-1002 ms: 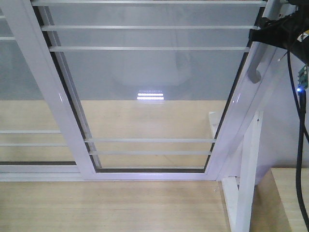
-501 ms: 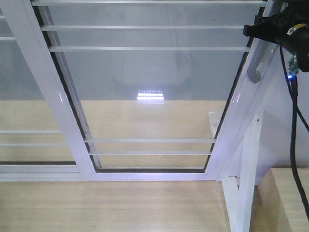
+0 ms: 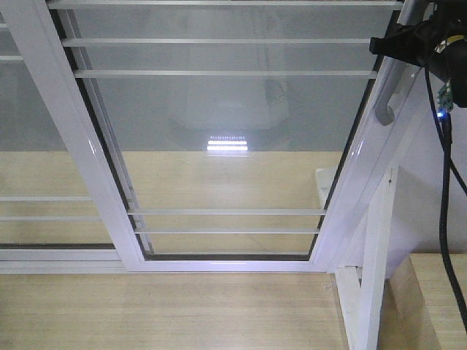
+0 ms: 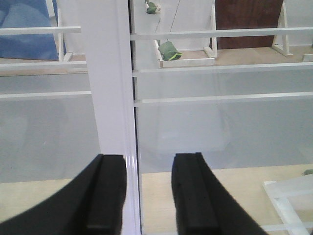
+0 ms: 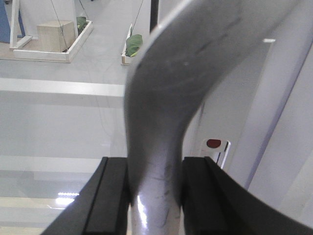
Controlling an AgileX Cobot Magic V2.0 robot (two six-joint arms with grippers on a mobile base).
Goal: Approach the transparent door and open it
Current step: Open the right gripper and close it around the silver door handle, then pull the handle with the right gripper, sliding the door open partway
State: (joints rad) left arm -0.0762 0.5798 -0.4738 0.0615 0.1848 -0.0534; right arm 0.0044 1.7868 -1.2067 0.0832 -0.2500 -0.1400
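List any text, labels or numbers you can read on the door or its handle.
No readable text in any view.
Lock plate: a red dot only, no letters visible.
Door: a bright striped reflection with a faint row above it, too blurred to read.

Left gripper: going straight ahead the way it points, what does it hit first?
The left gripper would likely meet the glass right beside the white upright; depth is unclear.
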